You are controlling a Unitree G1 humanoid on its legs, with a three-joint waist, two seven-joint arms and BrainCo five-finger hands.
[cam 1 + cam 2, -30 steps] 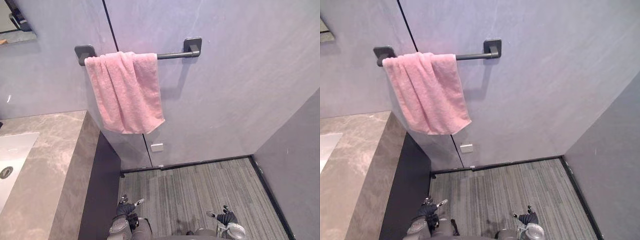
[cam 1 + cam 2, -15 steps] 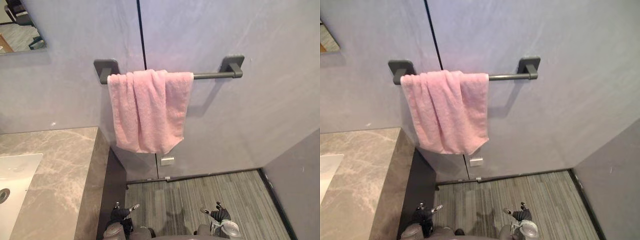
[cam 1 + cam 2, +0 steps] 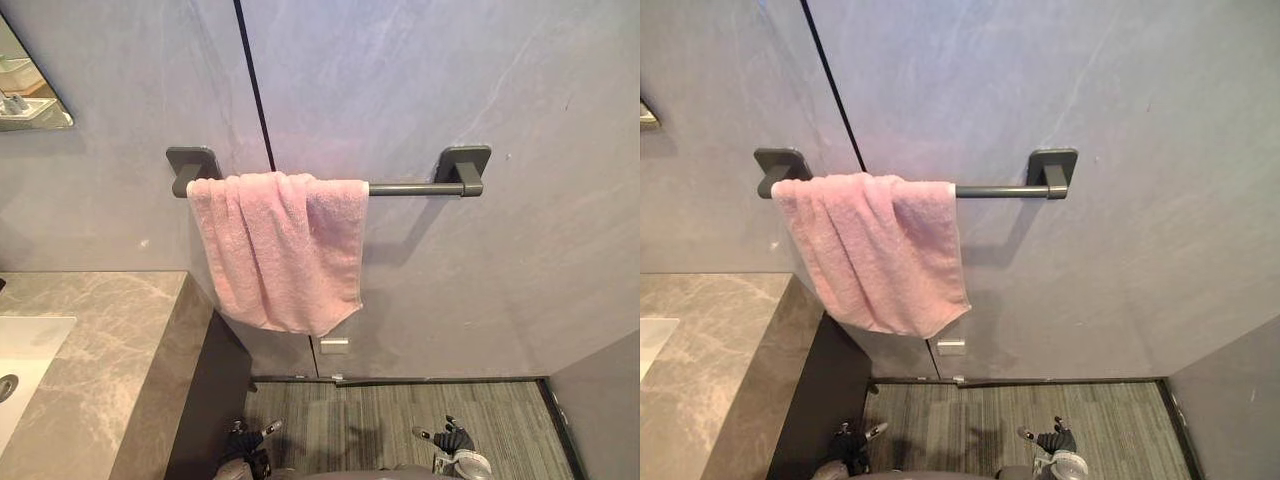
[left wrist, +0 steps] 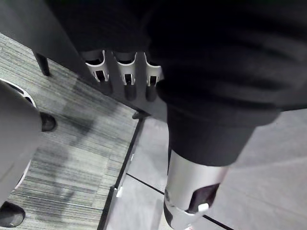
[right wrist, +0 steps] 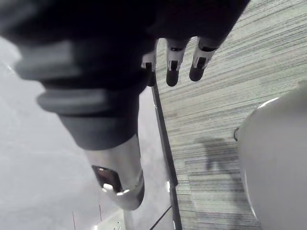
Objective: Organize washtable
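Hanging low over the striped floor [image 3: 380,420], the left hand [image 3: 246,441] and right hand [image 3: 455,438] both show straight, relaxed fingers holding nothing, as far as the wrist views allow. The marble washtable [image 3: 110,350] stands just left of the left hand, its edge close, with open floor between the hands. Above them the pink towel [image 3: 280,250] drapes its rail [image 3: 415,188] as before; only the camera shifted.

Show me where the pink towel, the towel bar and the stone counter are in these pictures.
pink towel [image 3: 275,250], left eye view, middle of the hanging cloth.
towel bar [image 3: 402,188], left eye view, bare rod right of the towel.
stone counter [image 3: 110,340], left eye view, bare marbled top.
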